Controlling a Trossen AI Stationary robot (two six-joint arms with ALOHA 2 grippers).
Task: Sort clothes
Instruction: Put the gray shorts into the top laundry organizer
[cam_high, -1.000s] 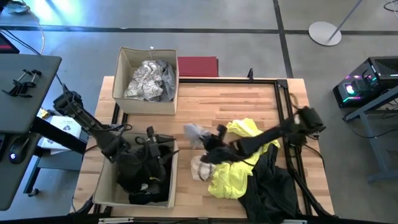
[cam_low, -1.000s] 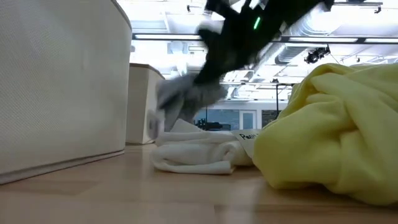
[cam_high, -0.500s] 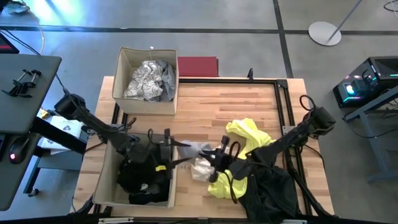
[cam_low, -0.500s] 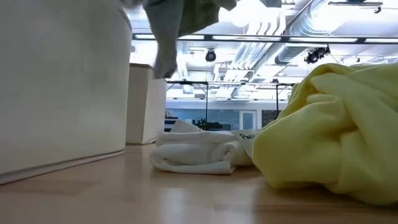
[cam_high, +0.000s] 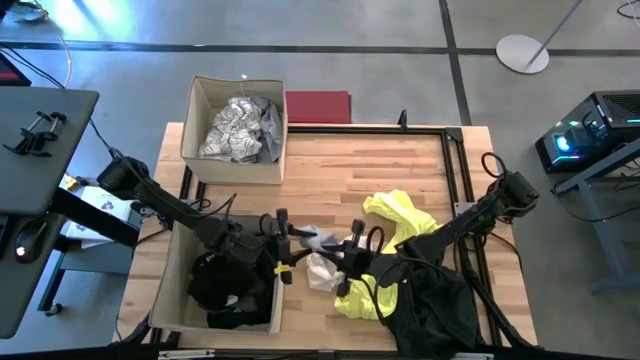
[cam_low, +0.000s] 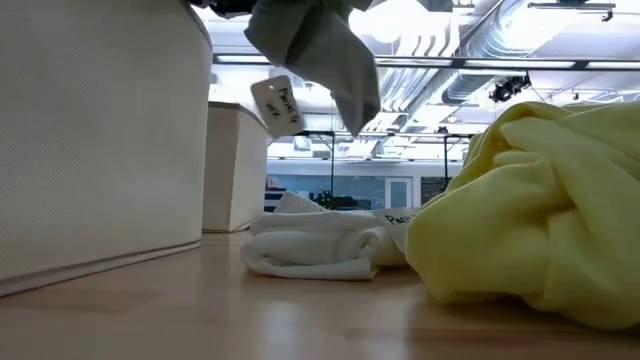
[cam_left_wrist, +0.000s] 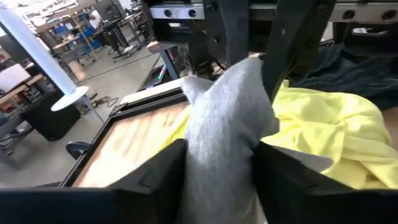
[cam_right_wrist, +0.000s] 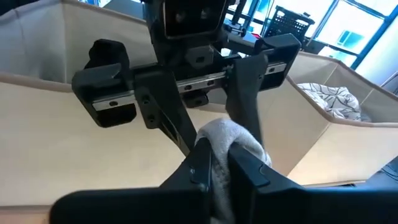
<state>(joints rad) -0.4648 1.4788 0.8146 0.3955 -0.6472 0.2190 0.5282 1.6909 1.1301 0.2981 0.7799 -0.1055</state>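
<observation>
Item: small light grey soft fabric garment, airborne at table centre, six o'clock of the far beige fabric box.
Right gripper: pinched on one end.
Left gripper: jaws around the other end, grip uncertain.
Handling: probably light, limp; pinch a bunched fold.

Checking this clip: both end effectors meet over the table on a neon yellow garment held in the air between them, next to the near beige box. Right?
Not quite. The garment between the left end effector and right end effector is the light grey garment, not neon yellow, as the left wrist view shows. The neon yellow garment lies on the table. The rest stands.
</observation>
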